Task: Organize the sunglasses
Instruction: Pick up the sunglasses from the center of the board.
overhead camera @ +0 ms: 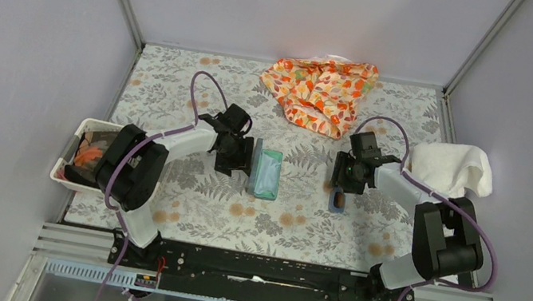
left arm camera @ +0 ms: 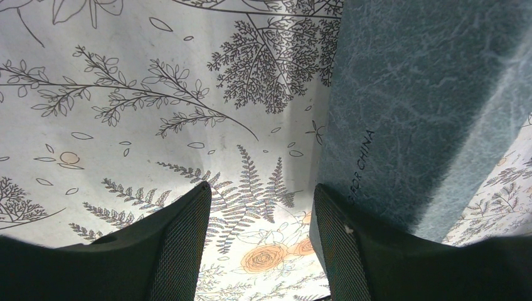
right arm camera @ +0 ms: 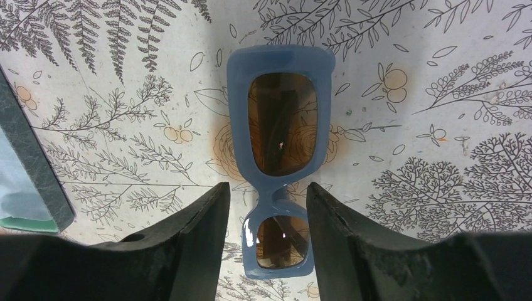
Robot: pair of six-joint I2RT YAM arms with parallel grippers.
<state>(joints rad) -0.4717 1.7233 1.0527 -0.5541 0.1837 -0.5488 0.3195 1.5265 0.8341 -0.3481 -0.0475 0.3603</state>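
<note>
Leaf-printed surface (overhead camera: 185,186) below. Right hand (right arm camera: 266,191) apart, astride bridge of blue plastic brown-lensed sunglasses (right arm camera: 282,119), seemingly for balanced lift. Left hand (left arm camera: 260,194) apart, perhaps steadying blue-grey rectangular case (left arm camera: 426,113) alongside.

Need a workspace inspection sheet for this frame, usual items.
Surface: floral table cover, flat.
Job's things: sunglasses flat on cover, right of open case.
Clutter: orange patterned cloth, white towel, white bin at left edge.
Grippers: left gripper jaws open, beside case; right gripper jaws open, astride sunglasses bridge.
Cables: purple cables arching over both arms.
Surroundings: grey walls; nothing else seen.
</note>
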